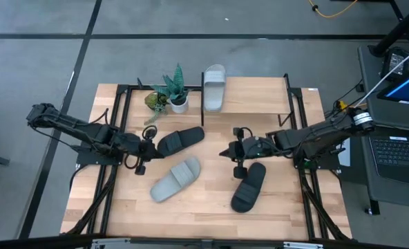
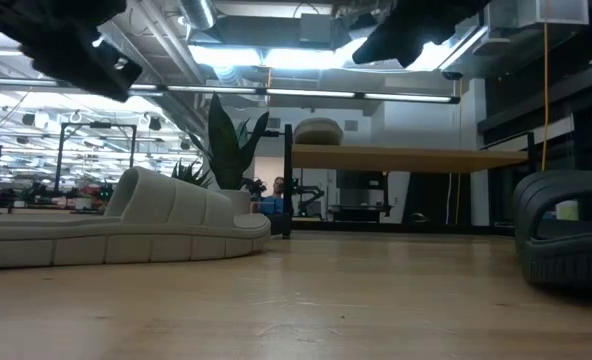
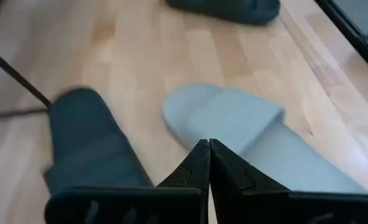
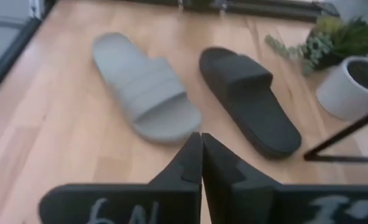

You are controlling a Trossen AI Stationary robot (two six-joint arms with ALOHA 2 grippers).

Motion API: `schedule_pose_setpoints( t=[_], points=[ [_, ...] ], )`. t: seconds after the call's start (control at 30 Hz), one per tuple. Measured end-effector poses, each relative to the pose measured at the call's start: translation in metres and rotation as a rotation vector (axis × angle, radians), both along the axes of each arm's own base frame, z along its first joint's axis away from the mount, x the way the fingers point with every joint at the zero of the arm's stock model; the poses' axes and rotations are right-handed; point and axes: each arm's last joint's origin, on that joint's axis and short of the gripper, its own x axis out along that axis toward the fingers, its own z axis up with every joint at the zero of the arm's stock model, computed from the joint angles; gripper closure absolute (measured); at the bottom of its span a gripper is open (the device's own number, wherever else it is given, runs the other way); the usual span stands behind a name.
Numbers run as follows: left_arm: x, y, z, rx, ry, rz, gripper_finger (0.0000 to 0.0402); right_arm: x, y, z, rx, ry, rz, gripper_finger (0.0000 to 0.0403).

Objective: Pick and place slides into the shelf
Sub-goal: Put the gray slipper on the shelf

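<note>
Three slides lie flat on their soles on the tabletop: a black one (image 1: 180,140) at the centre, a pale grey one (image 1: 175,180) nearer the front, and a second black one (image 1: 249,187) to the right. Another pale slide (image 1: 213,86) lies on the shelf's wooden top board (image 1: 260,97) at the far side. My left gripper (image 1: 153,148) is shut and empty, raised just left of the centre black slide. In its wrist view (image 3: 207,152) it points at the grey slide (image 3: 234,118). My right gripper (image 1: 226,153) is shut and empty, raised to the left of the right black slide's far end.
A small potted plant (image 1: 173,93) stands by the shelf's left end, close to the centre black slide. The shelf's thin black uprights (image 2: 288,180) stand on the tabletop. Bare tabletop (image 1: 211,214) lies along the front edge. A laptop (image 1: 398,145) sits off the table's right side.
</note>
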Motion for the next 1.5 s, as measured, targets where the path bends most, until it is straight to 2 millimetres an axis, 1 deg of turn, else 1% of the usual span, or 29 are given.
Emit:
schedule_pose_setpoints(
  t=[0.1,0.17,0.3,0.4,0.5,0.63,0.73,1.0,1.2,1.5],
  points=[
    [-0.002,-0.004,-0.002,-0.043,0.025,0.006,0.0401,0.000,0.004,-0.004,0.001,-0.035,0.016,0.0391],
    [-0.004,-0.007,-0.003,-0.041,0.040,-0.009,0.0401,0.002,0.004,-0.005,0.006,-0.063,0.017,0.0387],
    [-0.004,-0.011,-0.006,-0.027,0.068,-0.041,0.0401,0.004,0.004,-0.001,0.016,-0.108,0.016,0.0390],
    [-0.001,-0.015,-0.013,0.006,0.114,-0.068,0.0401,0.005,0.005,0.001,0.012,-0.133,0.024,0.0396],
    [0.006,-0.020,-0.023,0.038,0.184,-0.081,0.0401,0.008,0.008,-0.001,0.011,-0.146,0.033,0.0397],
    [0.012,-0.023,-0.036,0.094,0.252,-0.091,0.0401,0.012,0.012,-0.004,0.015,-0.160,0.044,0.0388],
    [0.017,-0.027,-0.041,0.129,0.265,-0.113,0.0401,0.014,0.013,-0.006,0.016,-0.163,0.046,0.0384],
    [0.022,-0.035,-0.045,0.163,0.243,-0.176,0.0401,0.014,0.013,-0.005,0.013,-0.171,0.047,0.0382],
    [0.020,-0.034,-0.047,0.136,0.282,-0.135,0.0401,0.014,0.013,-0.006,0.011,-0.168,0.048,0.0382],
    [0.015,-0.033,-0.051,0.039,0.360,-0.065,0.0401,0.014,0.013,-0.006,-0.009,-0.166,0.058,0.0382]
  ],
)
